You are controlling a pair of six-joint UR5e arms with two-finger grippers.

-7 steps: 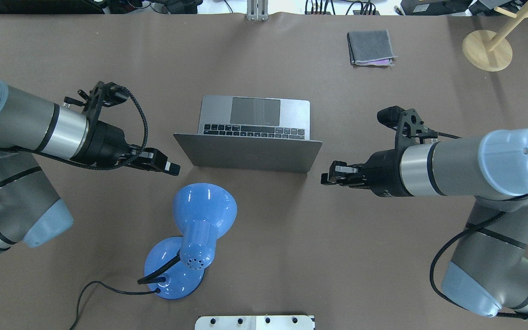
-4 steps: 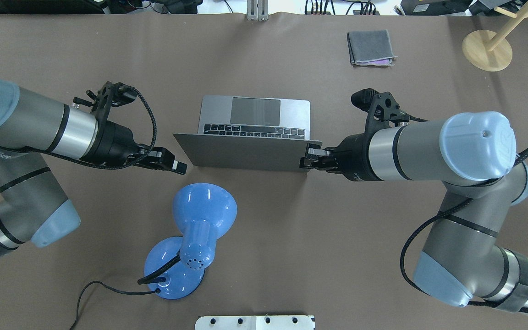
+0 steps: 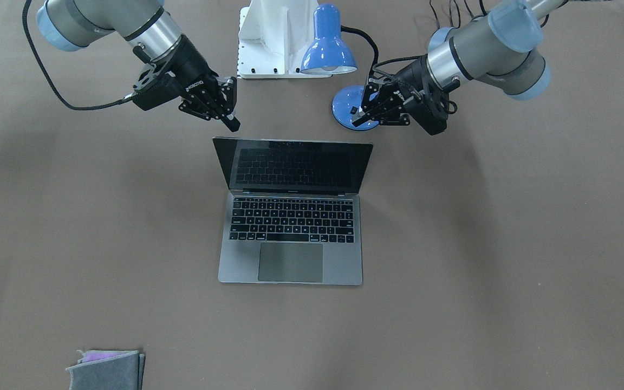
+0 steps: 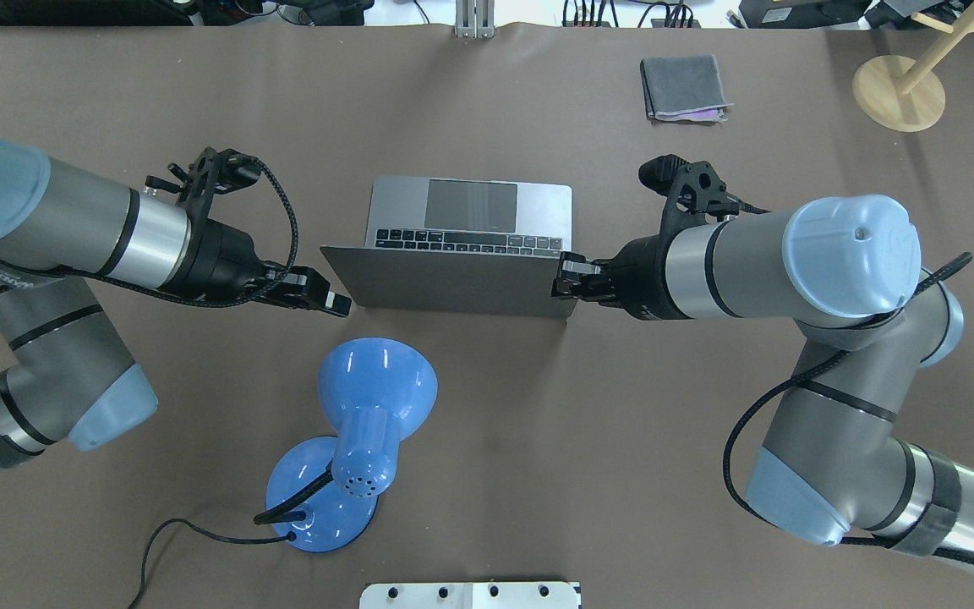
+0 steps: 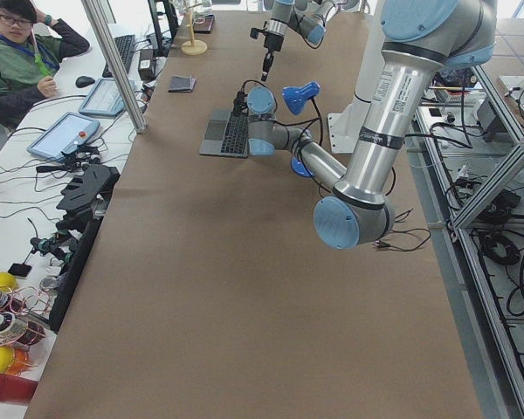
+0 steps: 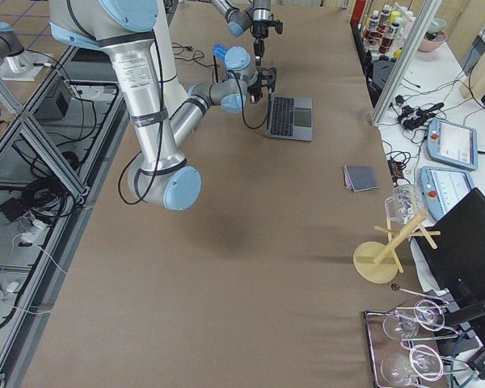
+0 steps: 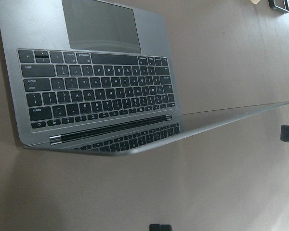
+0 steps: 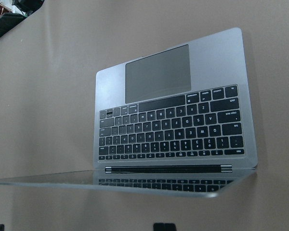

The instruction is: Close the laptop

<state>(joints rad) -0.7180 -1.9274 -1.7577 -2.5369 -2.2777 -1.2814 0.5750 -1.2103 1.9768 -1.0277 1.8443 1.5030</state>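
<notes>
At the middle of the counter (image 4: pixel 538 440) the laptop (image 4: pixel 453 283) sits open, its base flat and its trackpad edge pointing away from the robot. Its lid stands up from the hinge and leans back towards the robot, so the grey outer side of the lid faces the arms and the black screen faces the far side. The screen is dark, and the keys are mirrored in its lower part.

Just off the lid's left edge, on the robot's side of the laptop, hovers the left tool (image 4: pixel 328 294). Its two fingers are closed together, with nothing between them. In the left wrist view the lid's rim runs across the picture above the two dark fingertips.

Against the lid's right edge is the right tool (image 4: pixel 566 277), also behind the laptop on the robot's side. Its fingers are likewise closed and hold nothing. From above it overlaps the corner of the lid, but whether it touches the lid cannot be told.

Behind the laptop, nearer the robot and towards its left corner, stands a blue desk lamp (image 4: pixel 377 385) with its cord trailing off. Beyond the laptop, well apart on the right, lie a folded grey cloth (image 4: pixel 684 87) and, further right, a wooden stand (image 4: pixel 899 93).
</notes>
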